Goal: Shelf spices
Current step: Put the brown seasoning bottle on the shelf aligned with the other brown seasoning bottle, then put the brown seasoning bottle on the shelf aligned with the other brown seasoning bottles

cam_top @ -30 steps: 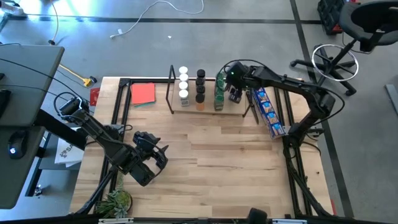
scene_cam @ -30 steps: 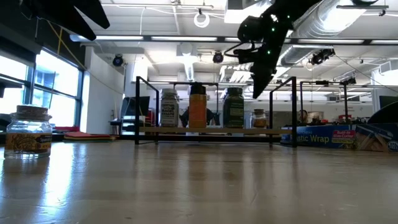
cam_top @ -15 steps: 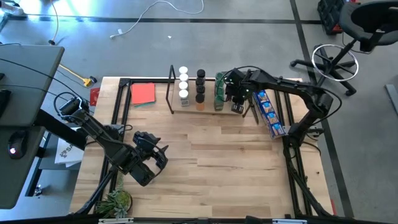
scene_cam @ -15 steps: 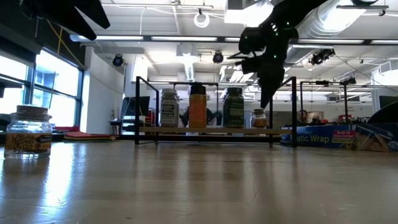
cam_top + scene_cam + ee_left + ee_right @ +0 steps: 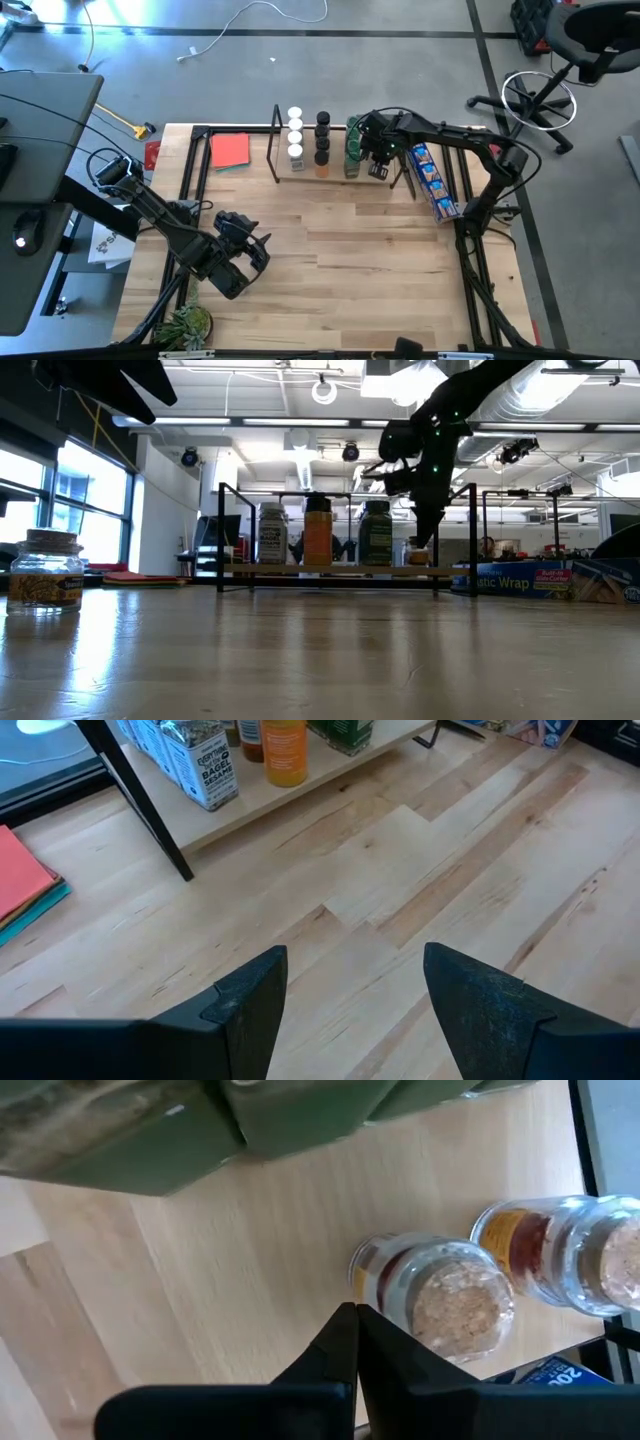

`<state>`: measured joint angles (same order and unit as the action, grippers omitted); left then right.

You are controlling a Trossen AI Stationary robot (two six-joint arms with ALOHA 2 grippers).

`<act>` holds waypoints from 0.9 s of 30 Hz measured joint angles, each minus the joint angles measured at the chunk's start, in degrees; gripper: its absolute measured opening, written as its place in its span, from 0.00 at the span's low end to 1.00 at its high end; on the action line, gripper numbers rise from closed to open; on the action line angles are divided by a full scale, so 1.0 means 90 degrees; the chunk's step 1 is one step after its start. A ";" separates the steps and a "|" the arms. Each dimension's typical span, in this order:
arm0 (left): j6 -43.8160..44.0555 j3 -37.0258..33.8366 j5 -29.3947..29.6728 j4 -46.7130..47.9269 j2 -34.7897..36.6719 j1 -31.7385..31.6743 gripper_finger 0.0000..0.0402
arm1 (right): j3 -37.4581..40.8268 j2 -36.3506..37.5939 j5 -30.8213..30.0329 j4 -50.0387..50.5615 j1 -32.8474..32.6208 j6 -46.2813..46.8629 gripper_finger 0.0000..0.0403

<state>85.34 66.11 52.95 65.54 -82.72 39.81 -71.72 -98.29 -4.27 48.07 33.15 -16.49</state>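
The shelf (image 5: 335, 172), a light board in a black wire frame, stands at the table's far side. On it stand spices with white (image 5: 295, 135), black (image 5: 322, 128) and green (image 5: 353, 145) lids. Two cork-topped jars (image 5: 445, 1305) (image 5: 570, 1265) stand at its right end. My right gripper (image 5: 355, 1325) is shut and points down beside the nearer cork-topped jar; the low view also shows my right gripper (image 5: 428, 538) low over that end. My left gripper (image 5: 355, 990) hangs open over the bare table at the near left, holding nothing. Another jar (image 5: 45, 570) stands on the table, close in the low view. My right gripper comes from above with its shut fingertips (image 5: 345, 1330) right beside the side of the nearer cork-topped jar (image 5: 375, 1280). I cannot tell whether they touch it. The jar stands upright on the shelf board.
A long blue packet (image 5: 432, 180) lies just right of the shelf. A red card (image 5: 230, 150) lies to its left. A small plant (image 5: 185, 322) sits at the near left corner. Bare wood spreads across the table's middle and near side.
My right gripper has come down over the shelf's right end, toward the cork-topped jars, and its fingers have shut. The jars on the shelf stand where they were.
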 joint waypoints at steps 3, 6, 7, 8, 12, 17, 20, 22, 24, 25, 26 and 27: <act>0.0000 0.0000 0.0000 -0.0002 0.0000 -0.0002 0.57 | 0.0000 0.0008 0.0000 0.0012 -0.0002 -0.0005 0.00; -0.0004 0.0000 -0.0014 -0.0007 0.0000 0.0000 0.57 | -0.0056 0.0010 0.0026 0.0233 -0.0061 0.0004 0.00; -0.0011 0.0000 -0.0042 -0.0010 0.0000 0.0003 0.57 | -0.0113 0.0027 0.0033 0.0373 -0.0099 0.0015 0.00; -0.0056 0.0000 -0.0117 -0.0010 0.0001 0.0020 0.57 | -0.0198 0.0067 0.0025 0.0527 -0.0151 0.0051 0.00; -0.0301 0.0002 -0.0964 -0.0043 0.0000 0.0127 0.57 | -0.0426 0.0571 -0.0042 0.0985 -0.0474 0.0398 0.00; 0.0007 0.0002 -0.2128 -0.0034 0.0001 0.0649 0.57 | -0.0442 0.1622 -0.0758 0.0967 -0.1420 0.0980 0.00; 0.0438 0.0002 -0.2520 0.0080 0.0001 0.1173 0.57 | -0.0442 0.2156 -0.1187 0.0799 -0.2237 0.1426 0.00; 0.0785 -0.0078 -0.2842 0.0246 0.0010 0.1407 0.57 | -0.0442 0.2395 -0.1345 0.0550 -0.2835 0.1784 0.00; 0.1033 -0.0242 -0.3078 0.0512 0.0007 0.1510 0.56 | -0.0442 0.2522 -0.1388 0.0253 -0.3423 0.2022 0.00; 0.1055 -0.0366 -0.3136 0.0565 0.0007 0.1499 0.54 | -0.0442 0.2557 -0.1400 0.0081 -0.3727 0.2096 0.00; 0.1021 -0.0508 -0.3217 0.0534 0.0009 0.1437 0.53 | -0.0442 0.2563 -0.1423 -0.0093 -0.4015 0.2119 0.00; 0.0911 -0.0637 -0.3300 0.0504 0.0007 0.1340 0.51 | -0.0442 0.2563 -0.1463 -0.0292 -0.4293 0.2120 0.00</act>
<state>93.54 60.38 23.24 70.07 -82.65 51.87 -75.70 -75.22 -17.43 45.44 -5.49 2.59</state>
